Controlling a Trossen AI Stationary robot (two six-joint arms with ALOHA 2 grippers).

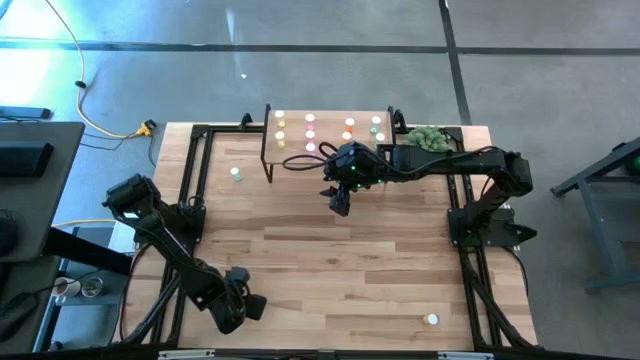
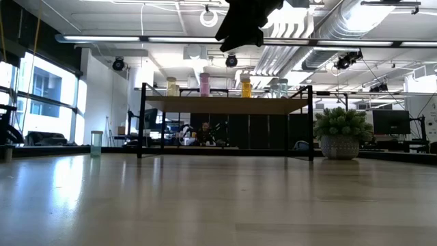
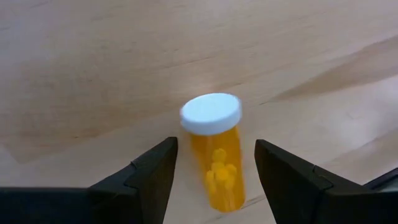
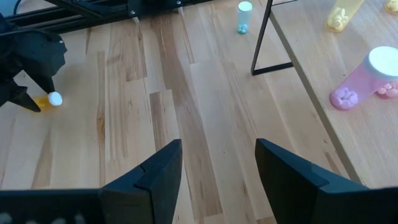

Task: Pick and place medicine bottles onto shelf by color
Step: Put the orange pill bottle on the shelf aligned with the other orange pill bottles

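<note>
The left gripper point(image 3: 214, 180), jaws apart, straddles an orange bottle point(image 3: 216, 155) lying on its side on the desk point(image 1: 330, 260) to allow a clean closing grasp, while the right gripper point(image 1: 340, 203), jaws apart and empty, hangs just beside the shelf point(image 1: 330, 125).

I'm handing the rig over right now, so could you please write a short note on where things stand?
Left gripper: open, fingers either side of an orange white-capped pill bottle lying on its side near the table's front, not yet closed.
Right gripper: open, empty, raised by the low light-wood shelf on black legs.
Done: about ten bottles stand on the shelf.
Left: the orange one, a green bottle left of the shelf, and another bottle at the front right, colour unclear.
</note>
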